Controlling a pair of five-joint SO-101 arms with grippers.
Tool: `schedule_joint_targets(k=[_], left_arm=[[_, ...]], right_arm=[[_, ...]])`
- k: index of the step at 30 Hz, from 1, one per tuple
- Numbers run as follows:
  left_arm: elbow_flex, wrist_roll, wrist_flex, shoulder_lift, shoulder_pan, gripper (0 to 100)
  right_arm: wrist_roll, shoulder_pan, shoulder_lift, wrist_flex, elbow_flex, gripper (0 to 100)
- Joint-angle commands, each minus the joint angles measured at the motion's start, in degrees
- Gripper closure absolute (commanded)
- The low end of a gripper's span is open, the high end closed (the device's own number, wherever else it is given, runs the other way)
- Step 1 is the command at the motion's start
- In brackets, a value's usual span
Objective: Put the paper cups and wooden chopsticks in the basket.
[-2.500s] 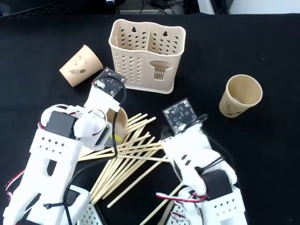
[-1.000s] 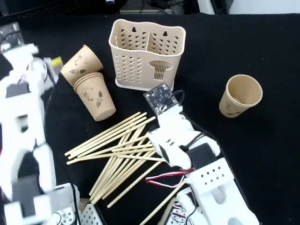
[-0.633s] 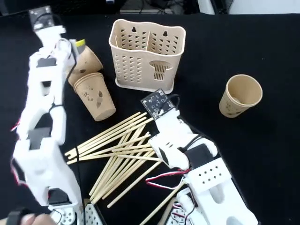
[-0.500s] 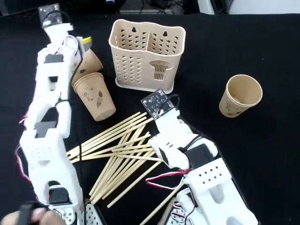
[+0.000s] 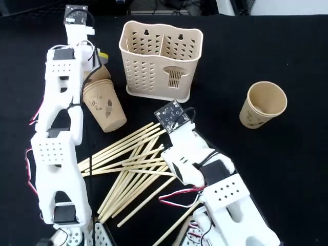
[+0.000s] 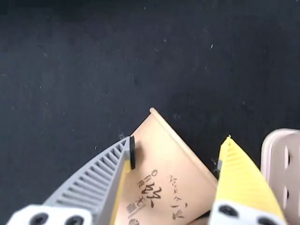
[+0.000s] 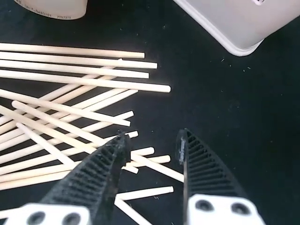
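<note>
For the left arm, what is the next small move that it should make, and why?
Probably it should close the left gripper on the paper cup. Its open fingers stand on either side of this cup, which lies on its side next to the basket, so a grasp looks ready.

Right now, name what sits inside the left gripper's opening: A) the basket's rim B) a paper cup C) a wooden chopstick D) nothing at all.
B: in the left wrist view the open left gripper straddles a paper cup lying on its side.
</note>
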Motion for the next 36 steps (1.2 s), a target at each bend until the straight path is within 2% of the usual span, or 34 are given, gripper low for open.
schedule_joint_targets(k=[1, 5, 10, 17, 22, 31, 36], left_arm=[[-4.4, -0.4, 8.1, -0.1, -2.2, 70], [-8.5, -1.0, 17.1, -0.1, -2.6, 70], [-16.0, -5.3, 30.0, 0.4, -3.3, 70], [-22.5, -8.7, 41.8, 0.5, -6.3, 70], [-19.8, -10.5, 43.5, -0.1, -9.9, 71], [-19.0, -10.2, 43.5, -0.1, -11.8, 96], [-18.6, -10.1, 43.5, -1.4, -12.0, 97]], right_arm=[[0.4, -0.7, 0.0, -1.1, -0.4, 81.1], [0.4, -0.7, 0.0, -1.2, -0.4, 81.1], [0.5, -0.7, 0.0, -1.2, -0.4, 81.1], [0.5, -0.7, 0.0, -1.2, -0.3, 81.1], [0.4, -0.7, 0.0, -1.2, -0.1, 81.1], [0.1, -0.7, 0.0, -1.2, 0.0, 81.1], [0.1, -0.7, 0.0, -1.1, 0.0, 81.1]])
